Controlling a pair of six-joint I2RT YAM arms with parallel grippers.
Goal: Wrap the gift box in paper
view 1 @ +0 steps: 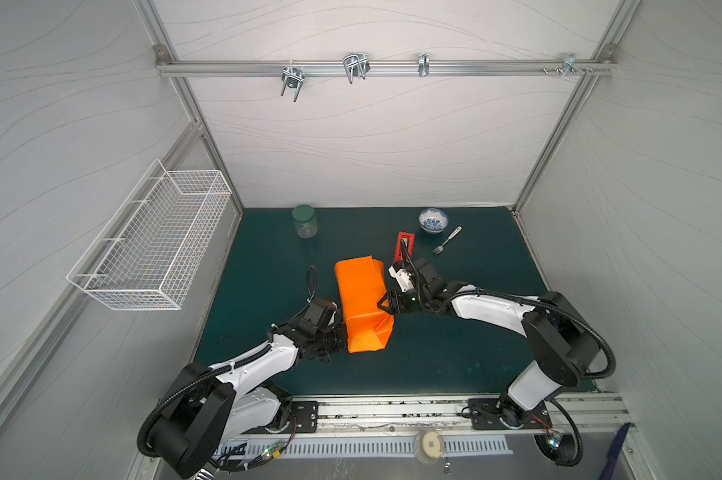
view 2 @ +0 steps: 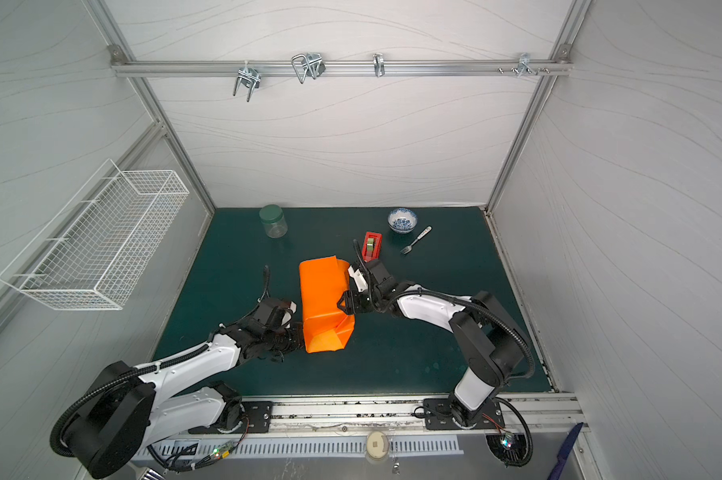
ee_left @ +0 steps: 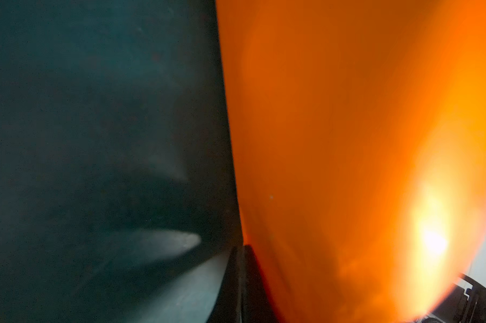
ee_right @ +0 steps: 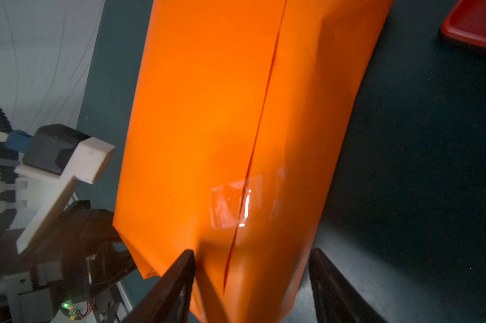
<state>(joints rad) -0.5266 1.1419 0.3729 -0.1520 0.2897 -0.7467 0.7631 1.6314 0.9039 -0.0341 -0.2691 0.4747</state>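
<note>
- One clear tape strip [ee_right: 230, 204] across the seam shows only in the right wrist view.
- The paper [view 1: 361, 299], smooth orange and creased into a boxy tube, lies on the counter [view 1: 455, 353]; the gift box is hidden.
- My right tool [ee_right: 252, 251] straddles the paper's end, spread; my left tool [view 1: 337, 338], pressed together beside the paper, has its tips hidden.

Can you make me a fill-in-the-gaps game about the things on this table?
The paper is ___.
The jar has a ___ lid.
The fork lies beside a blue-and-white ___.
The tape dispenser is ___.
Missing words: orange; green; bowl; red.
</note>
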